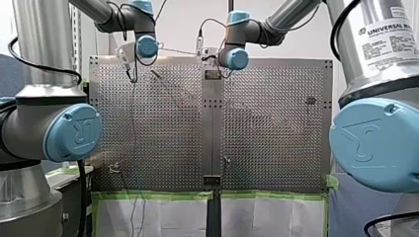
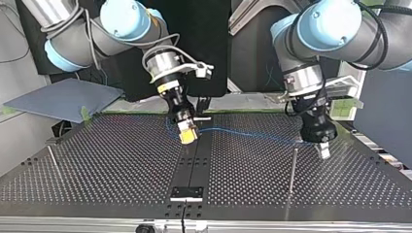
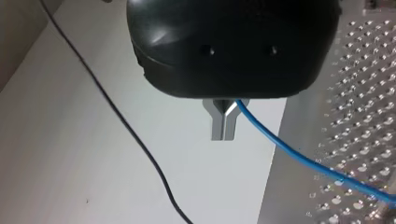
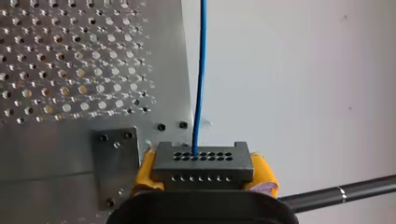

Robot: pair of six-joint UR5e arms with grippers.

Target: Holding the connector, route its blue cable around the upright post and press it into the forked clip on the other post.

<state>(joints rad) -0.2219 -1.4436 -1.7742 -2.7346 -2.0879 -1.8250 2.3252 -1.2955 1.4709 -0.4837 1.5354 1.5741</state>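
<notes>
In the top view my right gripper [image 2: 187, 135], with yellow pads, is shut on the dark grey connector [image 4: 201, 163] above the table's middle strip. The blue cable [image 2: 252, 134] leaves one of the connector's holes and runs across to my left gripper [image 2: 321, 149] at that view's right. In the left wrist view my left gripper [image 3: 224, 134] has its metal fingers shut, with the blue cable [image 3: 299, 158] pinched at their base. A thin upright post [image 2: 293, 170] stands near my left gripper. Another post [image 2: 52, 161] stands at the top view's left. I cannot tell which post carries the fork.
The perforated table [image 1: 267, 128] has a plain middle strip with a small bolted plate [image 2: 187, 192]. A thin black cable [image 3: 126, 126] hangs past my left gripper. Green tape [image 1: 153, 195] and white sheets edge the table's near side in the front view.
</notes>
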